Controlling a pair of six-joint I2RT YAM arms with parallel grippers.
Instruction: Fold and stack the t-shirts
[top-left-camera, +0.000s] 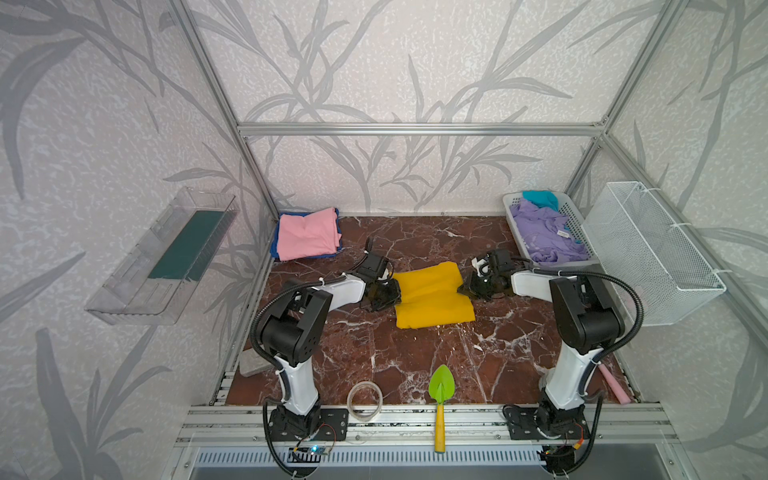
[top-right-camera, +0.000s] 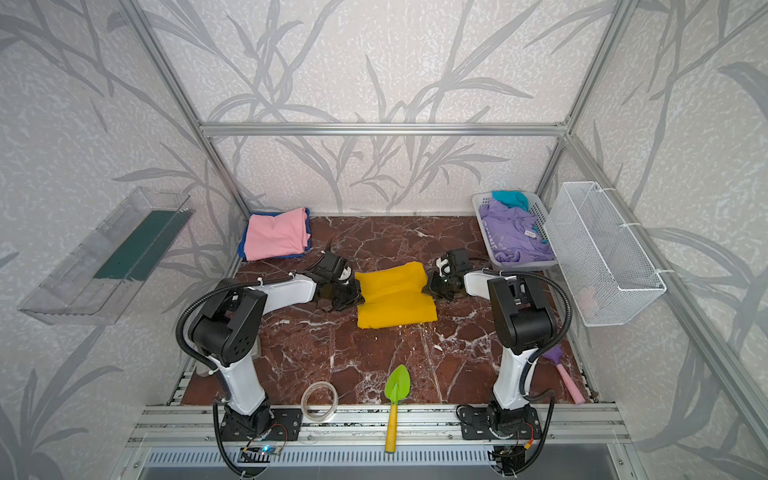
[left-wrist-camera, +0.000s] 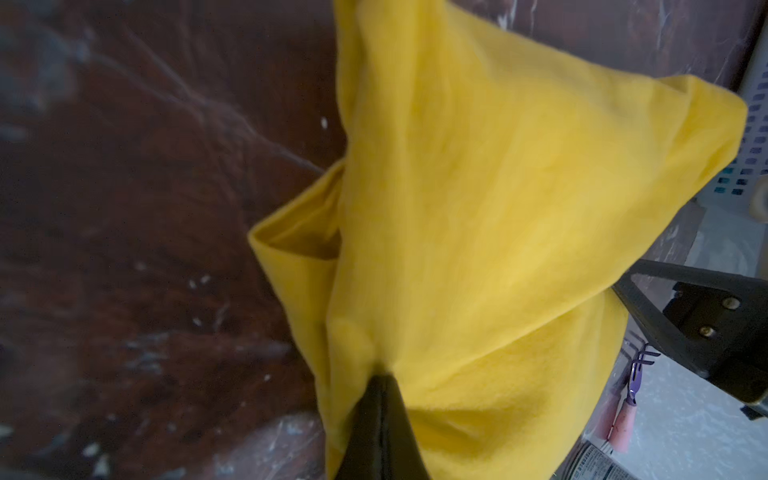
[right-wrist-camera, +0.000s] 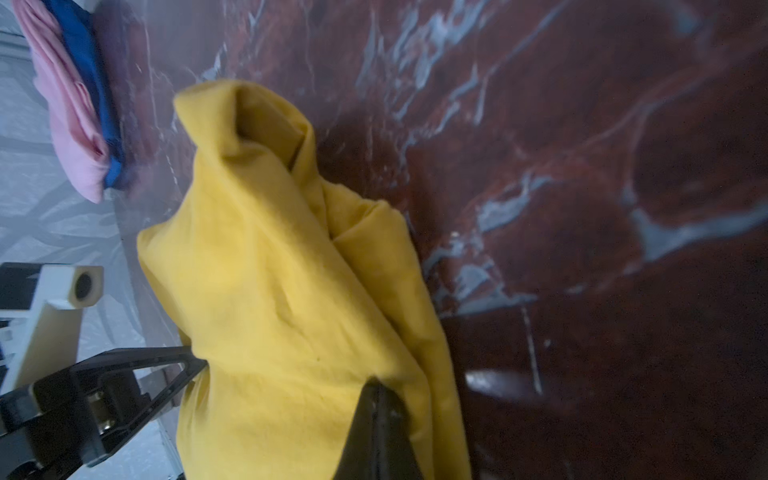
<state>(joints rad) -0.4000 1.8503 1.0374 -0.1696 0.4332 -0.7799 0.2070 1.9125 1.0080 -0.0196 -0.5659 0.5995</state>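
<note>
Green trowel (top-left-camera: 441, 384) and clear tape roll (top-left-camera: 350, 401) lie at the front edge. Mid-table, left gripper (top-left-camera: 396, 291) and right gripper (top-left-camera: 461, 288) each pinch a side edge of the folded yellow t-shirt (top-left-camera: 432, 299). Pink tee (top-left-camera: 305, 235) sits on blue tee (top-left-camera: 273, 248), far left. White basket (top-left-camera: 575, 226), far right, holds lavender tee (top-left-camera: 544, 237) and teal tee (top-left-camera: 540, 198); the lavender one's tag is unreadable.

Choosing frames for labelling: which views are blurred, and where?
Both top views: sharp, evenly lit, no glare. Left wrist view: yellow t-shirt fairly sharp, marble table blurred. Right wrist view: table veins smeared, pink t-shirt soft.
</note>
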